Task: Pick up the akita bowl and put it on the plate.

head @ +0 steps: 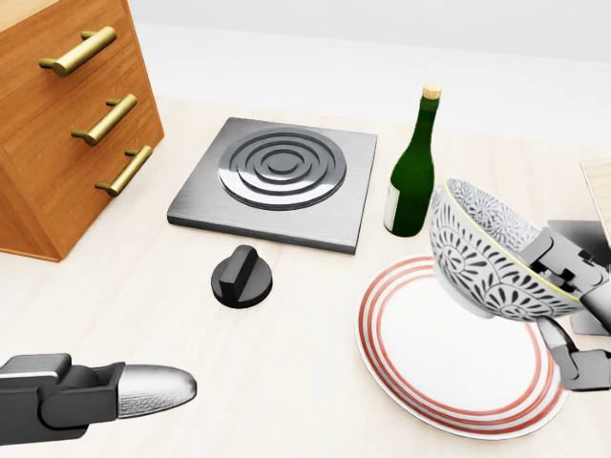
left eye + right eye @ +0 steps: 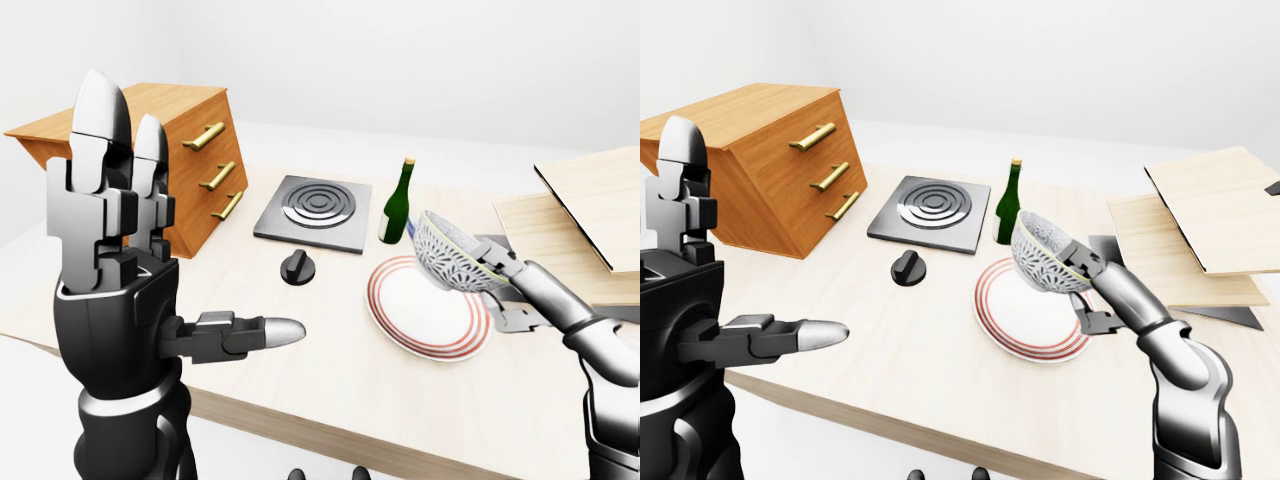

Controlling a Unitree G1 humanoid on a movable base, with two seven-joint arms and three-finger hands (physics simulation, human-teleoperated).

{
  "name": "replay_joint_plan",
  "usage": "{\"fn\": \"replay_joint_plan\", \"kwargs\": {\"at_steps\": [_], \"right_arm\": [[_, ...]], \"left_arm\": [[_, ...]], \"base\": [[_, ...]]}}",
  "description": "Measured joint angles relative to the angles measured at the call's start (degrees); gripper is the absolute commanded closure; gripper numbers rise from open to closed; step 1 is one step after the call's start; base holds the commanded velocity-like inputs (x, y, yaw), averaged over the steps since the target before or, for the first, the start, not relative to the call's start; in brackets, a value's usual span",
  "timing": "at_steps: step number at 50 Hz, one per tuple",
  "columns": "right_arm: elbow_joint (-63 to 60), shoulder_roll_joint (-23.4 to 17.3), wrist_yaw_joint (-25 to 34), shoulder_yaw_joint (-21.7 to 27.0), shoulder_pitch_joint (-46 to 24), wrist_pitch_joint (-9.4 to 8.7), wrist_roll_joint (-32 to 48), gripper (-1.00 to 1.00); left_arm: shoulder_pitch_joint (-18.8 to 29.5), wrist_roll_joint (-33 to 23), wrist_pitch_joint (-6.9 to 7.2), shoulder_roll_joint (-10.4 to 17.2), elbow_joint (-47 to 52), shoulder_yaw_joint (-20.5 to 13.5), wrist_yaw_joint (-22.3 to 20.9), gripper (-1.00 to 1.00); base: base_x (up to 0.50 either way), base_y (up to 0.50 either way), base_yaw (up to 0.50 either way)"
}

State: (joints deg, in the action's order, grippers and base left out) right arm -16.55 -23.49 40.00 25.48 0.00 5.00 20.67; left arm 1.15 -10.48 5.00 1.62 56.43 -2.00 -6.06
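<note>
My left robot hand [image 2: 120,300] stands spread and empty over the table's [image 1: 286,363] near edge. Further in, the plate [image 1: 430,353] lies toward the right edge. Above its right half, the right robot hand [image 2: 1095,285] pinches the bowl [image 1: 487,262] by the rim; the bowl is tilted and apparently clear of the plate. Step in hand: placing. My judgement of the next move: level the bowl, lower it to the plate's centre, then release. A bottle [image 1: 412,172] stands just beyond.
</note>
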Motion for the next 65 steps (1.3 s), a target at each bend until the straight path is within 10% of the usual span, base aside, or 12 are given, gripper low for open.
{"fn": "replay_joint_plan", "kwargs": {"at_steps": [60,61,62,65], "right_arm": [[11.00,-0.71,0.00,-4.67,-1.39,-0.02,13.69,1.00],[10.83,-0.66,0.00,-4.73,-1.36,0.00,13.63,0.44],[10.66,-0.57,-0.01,-4.74,-1.40,0.00,13.58,-0.82],[10.07,-0.32,0.00,-4.87,-1.57,0.00,13.22,-1.00]], "left_arm": [[-0.40,0.43,0.00,-0.03,0.20,-0.62,0.16,-0.94],[-0.42,0.44,0.00,-0.03,0.21,-0.62,0.16,-0.94],[-0.45,0.46,0.00,-0.04,0.21,-0.63,0.17,-0.95],[-0.56,0.51,0.00,-0.05,0.16,-0.66,0.19,-1.00]], "base": [[0.00,0.00,0.00],[0.00,0.00,0.00],[0.00,0.00,0.00],[0.00,0.00,0.00]]}}
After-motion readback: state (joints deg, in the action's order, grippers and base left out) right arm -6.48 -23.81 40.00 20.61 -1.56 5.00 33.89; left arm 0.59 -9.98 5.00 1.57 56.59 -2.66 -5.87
